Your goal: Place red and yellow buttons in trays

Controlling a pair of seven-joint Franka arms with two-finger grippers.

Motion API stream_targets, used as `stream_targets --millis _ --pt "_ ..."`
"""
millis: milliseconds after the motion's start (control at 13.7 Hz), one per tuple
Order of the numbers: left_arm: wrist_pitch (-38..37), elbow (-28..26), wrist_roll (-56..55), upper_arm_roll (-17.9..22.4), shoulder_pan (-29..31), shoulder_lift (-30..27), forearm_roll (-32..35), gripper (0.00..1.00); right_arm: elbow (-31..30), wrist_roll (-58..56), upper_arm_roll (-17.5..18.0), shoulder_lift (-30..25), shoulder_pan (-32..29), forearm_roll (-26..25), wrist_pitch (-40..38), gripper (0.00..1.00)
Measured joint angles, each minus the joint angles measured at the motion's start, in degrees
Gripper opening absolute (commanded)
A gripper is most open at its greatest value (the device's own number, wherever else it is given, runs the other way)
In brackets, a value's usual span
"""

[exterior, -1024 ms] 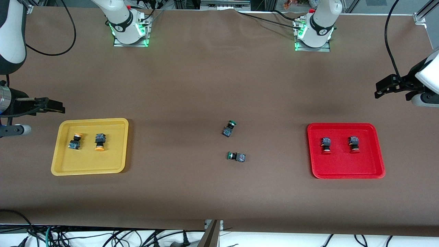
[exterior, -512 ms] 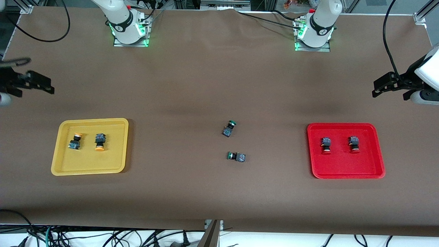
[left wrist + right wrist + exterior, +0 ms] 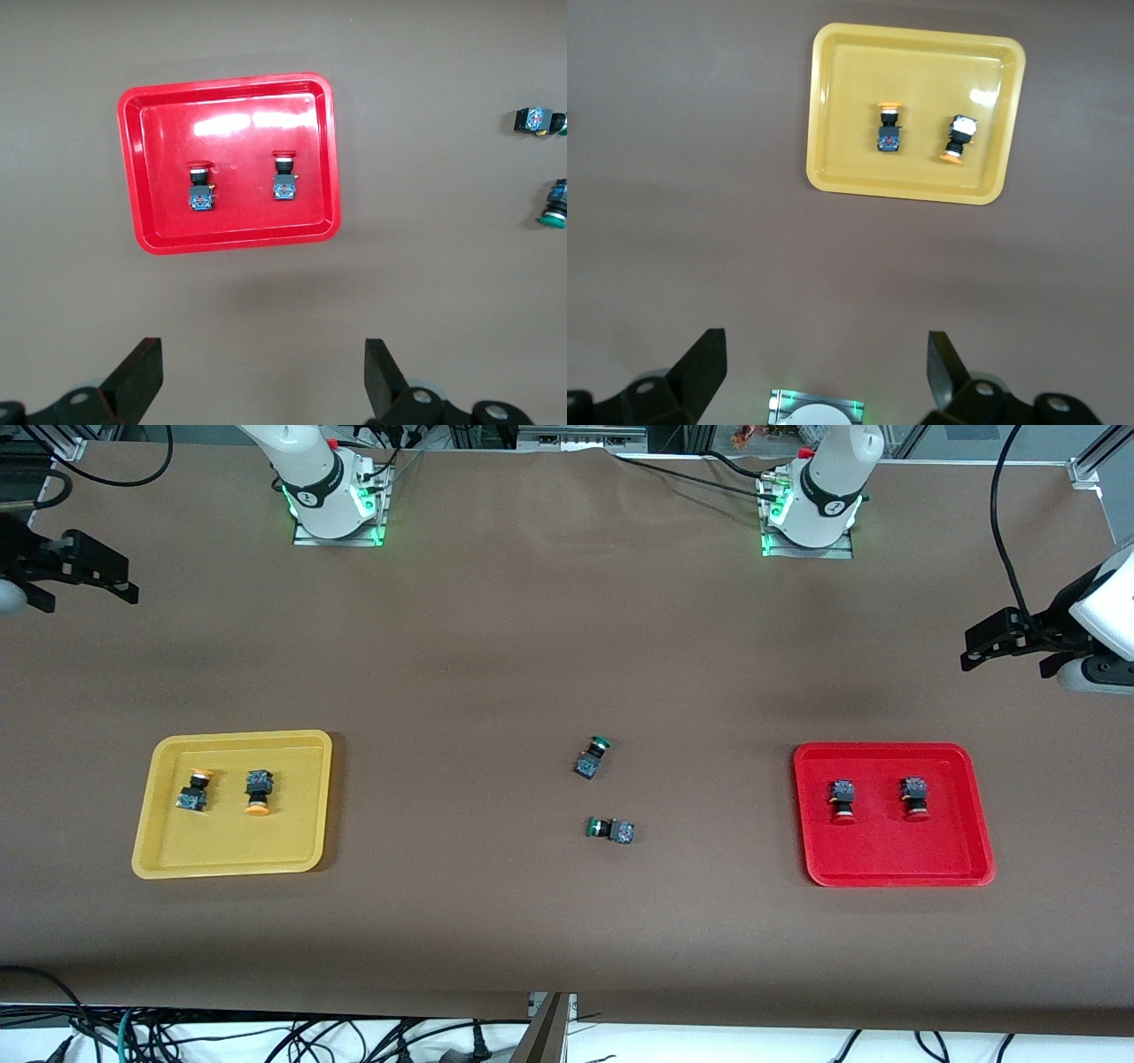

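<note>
Two yellow-capped buttons (image 3: 193, 790) (image 3: 258, 792) lie in the yellow tray (image 3: 292, 828) toward the right arm's end of the table. Two red-capped buttons (image 3: 842, 800) (image 3: 915, 797) lie in the red tray (image 3: 886, 855) toward the left arm's end. My left gripper (image 3: 972, 654) hangs open and empty over bare table at its end. Its wrist view shows the red tray (image 3: 239, 221) and both red buttons (image 3: 200, 184) (image 3: 283, 177) past the gripper (image 3: 263, 363). My right gripper (image 3: 127, 584) hangs open and empty over the table's edge at its end. The right wrist view shows that gripper (image 3: 827, 354), the yellow tray (image 3: 850, 133) and its buttons (image 3: 889, 128) (image 3: 958, 137).
Two green-capped buttons (image 3: 592, 756) (image 3: 611, 830) lie on the brown table midway between the trays, also seen as green buttons (image 3: 536, 119) (image 3: 556, 204) in the left wrist view. The arm bases (image 3: 332, 505) (image 3: 811, 514) stand along the table's robot edge. Cables hang below the camera-side edge.
My right gripper has drawn away from the yellow tray toward the robots' edge of the table. The left gripper has shifted only slightly. Buttons and trays have not moved.
</note>
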Motion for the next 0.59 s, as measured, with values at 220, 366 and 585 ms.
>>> stream_targets --millis 220,366,585 --pt "-0.04 0.00 -0.01 -0.10 -0.16 0.01 0.00 1.00 -0.01 0.00 0.40 1.32 -0.02 -0.03 0.38 1.00" --pt "-0.06 -0.02 -0.01 -0.14 -0.30 0.05 0.00 1.00 0.08 0.00 0.40 1.61 -0.02 -0.04 0.44 1.00" --pt "-0.07 -0.03 -0.01 -0.15 -0.32 0.12 0.00 1.00 0.09 0.00 0.40 1.75 -0.03 -0.40 0.57 1.00"
